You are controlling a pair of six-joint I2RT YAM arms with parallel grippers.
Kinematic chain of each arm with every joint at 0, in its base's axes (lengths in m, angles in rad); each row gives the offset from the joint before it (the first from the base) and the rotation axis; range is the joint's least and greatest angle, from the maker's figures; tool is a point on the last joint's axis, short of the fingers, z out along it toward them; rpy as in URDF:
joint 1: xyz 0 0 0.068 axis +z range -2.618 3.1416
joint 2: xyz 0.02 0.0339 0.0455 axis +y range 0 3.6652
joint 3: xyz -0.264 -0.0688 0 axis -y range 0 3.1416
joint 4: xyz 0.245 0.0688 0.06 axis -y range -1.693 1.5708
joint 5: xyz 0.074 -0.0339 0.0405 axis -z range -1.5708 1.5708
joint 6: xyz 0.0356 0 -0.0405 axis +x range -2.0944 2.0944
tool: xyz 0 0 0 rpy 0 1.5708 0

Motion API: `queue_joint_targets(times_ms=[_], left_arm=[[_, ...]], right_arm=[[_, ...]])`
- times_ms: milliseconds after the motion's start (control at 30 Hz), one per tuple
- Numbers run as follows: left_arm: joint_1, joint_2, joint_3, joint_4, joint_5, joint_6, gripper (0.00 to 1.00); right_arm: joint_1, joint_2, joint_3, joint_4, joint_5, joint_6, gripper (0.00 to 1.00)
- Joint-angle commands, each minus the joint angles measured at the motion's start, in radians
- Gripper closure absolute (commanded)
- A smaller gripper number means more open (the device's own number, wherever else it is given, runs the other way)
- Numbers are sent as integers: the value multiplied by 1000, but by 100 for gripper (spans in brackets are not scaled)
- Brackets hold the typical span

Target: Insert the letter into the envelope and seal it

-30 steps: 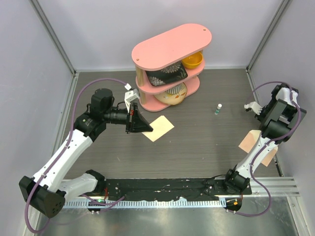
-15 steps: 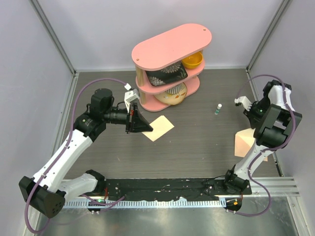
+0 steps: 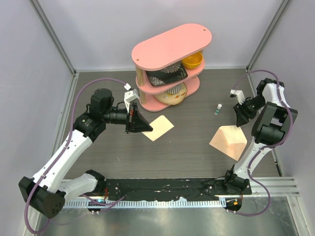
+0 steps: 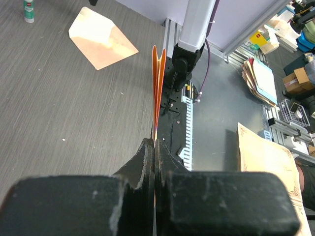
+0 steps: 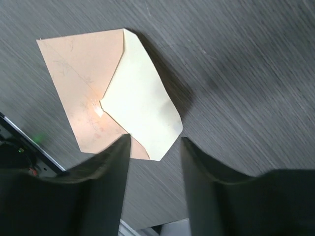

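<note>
The cream letter hovers left of centre, one corner pinched in my left gripper, which is shut on it. In the left wrist view the letter shows edge-on as a thin orange strip running out from between the closed fingers. The peach-tan envelope lies flat on the table at the right, also seen as the envelope and the envelope, its pale flap folded open. My right gripper hangs open just above the envelope's far side; the right gripper holds nothing.
A pink three-tier shelf with bowls stands at the back centre. A small white-capped bottle stands left of the right gripper, also the bottle. Cage walls close in both sides.
The right arm swung inward from the right wall, its gripper opened, and the envelope now lies flat on the table further left. The left arm and letter have not moved.
</note>
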Motion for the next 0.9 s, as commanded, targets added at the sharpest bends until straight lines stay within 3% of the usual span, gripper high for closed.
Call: queue_joint_targets(times_ms=[0, 67, 333, 500, 700, 867], left_arm=[[-2, -19, 6, 33, -1, -9, 100], [-2, -22, 11, 22, -1, -9, 100], [-2, -40, -21, 49, -2, -29, 100], [-2, -46, -35, 53, 5, -21, 100], [-2, -60, -51, 46, 7, -9, 100], [-2, -57, -55, 59, 7, -15, 100]], right_arm=[[-31, 19, -14, -51, -91, 65, 40], [-65, 30, 7, -74, -143, 67, 21], [-191, 45, -1, -93, -203, 40, 20], [-211, 134, -17, -96, -209, 65, 20], [-205, 57, -188, 122, -217, 152, 19], [-190, 109, -200, 60, -251, 59, 23]])
